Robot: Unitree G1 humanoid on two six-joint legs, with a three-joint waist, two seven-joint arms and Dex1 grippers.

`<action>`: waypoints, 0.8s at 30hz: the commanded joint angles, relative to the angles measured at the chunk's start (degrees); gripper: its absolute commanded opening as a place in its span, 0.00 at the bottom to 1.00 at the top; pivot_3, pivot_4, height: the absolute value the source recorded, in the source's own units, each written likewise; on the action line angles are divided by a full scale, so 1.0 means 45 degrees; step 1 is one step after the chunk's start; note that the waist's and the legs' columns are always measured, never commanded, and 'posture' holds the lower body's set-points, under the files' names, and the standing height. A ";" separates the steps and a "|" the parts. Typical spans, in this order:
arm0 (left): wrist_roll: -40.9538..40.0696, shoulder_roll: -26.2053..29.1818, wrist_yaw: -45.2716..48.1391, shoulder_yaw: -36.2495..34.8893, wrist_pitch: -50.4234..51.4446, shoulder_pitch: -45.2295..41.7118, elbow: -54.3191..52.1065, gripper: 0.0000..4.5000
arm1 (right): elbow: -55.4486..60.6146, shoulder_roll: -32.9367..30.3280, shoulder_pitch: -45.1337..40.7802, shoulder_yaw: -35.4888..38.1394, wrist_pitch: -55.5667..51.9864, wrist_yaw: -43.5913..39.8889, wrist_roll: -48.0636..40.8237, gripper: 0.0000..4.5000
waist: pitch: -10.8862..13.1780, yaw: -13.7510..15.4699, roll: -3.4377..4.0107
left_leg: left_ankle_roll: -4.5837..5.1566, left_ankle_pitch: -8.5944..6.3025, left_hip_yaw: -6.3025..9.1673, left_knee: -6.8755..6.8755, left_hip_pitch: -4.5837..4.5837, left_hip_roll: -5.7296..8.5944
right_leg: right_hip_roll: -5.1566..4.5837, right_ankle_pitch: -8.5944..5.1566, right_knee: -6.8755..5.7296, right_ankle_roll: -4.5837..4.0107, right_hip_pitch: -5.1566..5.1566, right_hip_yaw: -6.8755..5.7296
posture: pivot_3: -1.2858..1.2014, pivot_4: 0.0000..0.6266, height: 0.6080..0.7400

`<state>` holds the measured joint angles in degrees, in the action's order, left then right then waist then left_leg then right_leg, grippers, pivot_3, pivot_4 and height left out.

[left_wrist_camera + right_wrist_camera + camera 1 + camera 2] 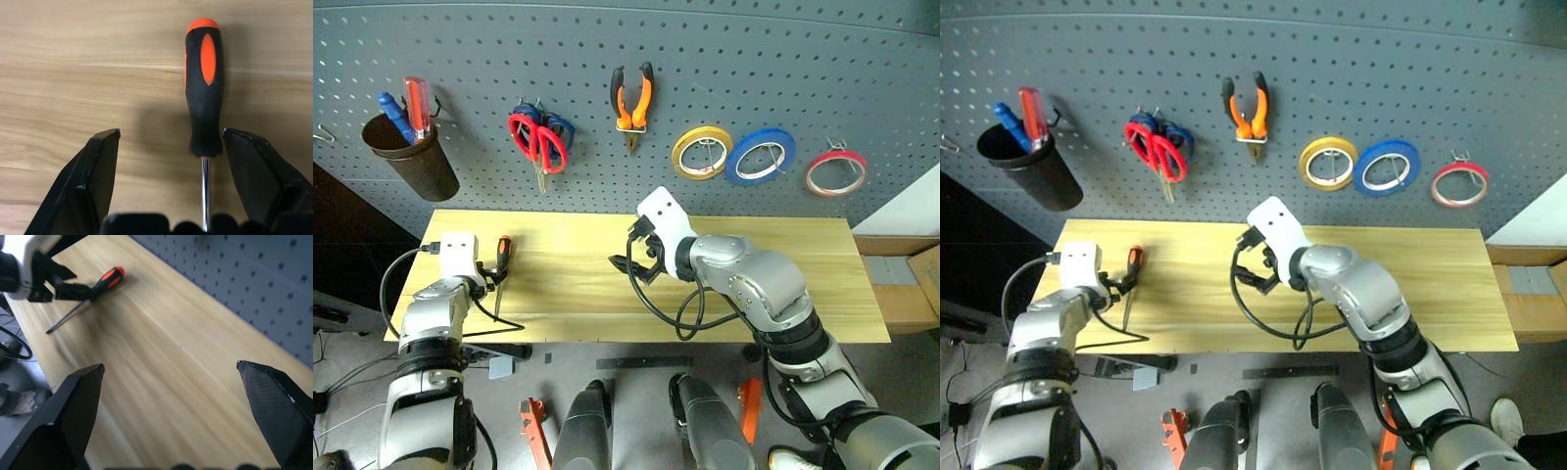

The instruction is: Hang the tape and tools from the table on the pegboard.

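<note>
One screwdriver [204, 88] left on your surface [754, 284]; left claw [168, 166] wide, straddling its handle to grasp; right claw [171, 406] wide, empty, waiting.

Tape rings on the pegboard [862, 78]: three – one yellow tape [701, 152], one blue tape [760, 156], one red tape [835, 172]

Scissors on the pegboard: two pairs, hung together – red-handled scissors [538, 142] in front, blue-handled scissors [559, 128] behind

Pliers: one pair, orange-and-black pliers [631, 104], on the pegboard

Screwdrivers: three – a blue screwdriver [393, 115] and a red screwdriver [418, 106] standing in the cup, and a black-and-orange screwdriver [204, 103] lying on the table [773, 294]

Cups: one dark cup [416, 159] hung on the pegboard

Tables: one

Pegboards: one

Grippers: two – left gripper [168, 142], right gripper [171, 374]
</note>
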<state>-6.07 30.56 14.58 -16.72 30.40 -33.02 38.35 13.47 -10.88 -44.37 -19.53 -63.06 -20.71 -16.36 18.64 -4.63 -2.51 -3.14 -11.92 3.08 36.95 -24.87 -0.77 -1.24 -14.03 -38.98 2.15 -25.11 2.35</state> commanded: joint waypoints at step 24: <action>-0.0782 -0.0877 -0.1982 -0.1272 -0.4574 0.2825 -0.3346 0.11 | 0.2241 -0.1408 0.0056 0.0784 0.1255 -0.2157 -0.0580 1.00 | 0.0034 -0.0038 0.0008 | -0.0022 -0.0016 -0.0029 -0.0022 -0.0010 -0.0137 | -0.0018 -0.0001 0.0027 0.0001 -0.0026 0.0018 | 0.47 0.53 1.00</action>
<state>-8.68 26.77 6.59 -20.78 11.56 -21.35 28.25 20.45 -16.68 -44.75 -18.01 -59.71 -28.77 -17.36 18.79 -4.81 -2.48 -3.24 -12.00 2.93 36.86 -24.91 -1.37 -1.32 -14.04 -38.84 2.16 -25.21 2.43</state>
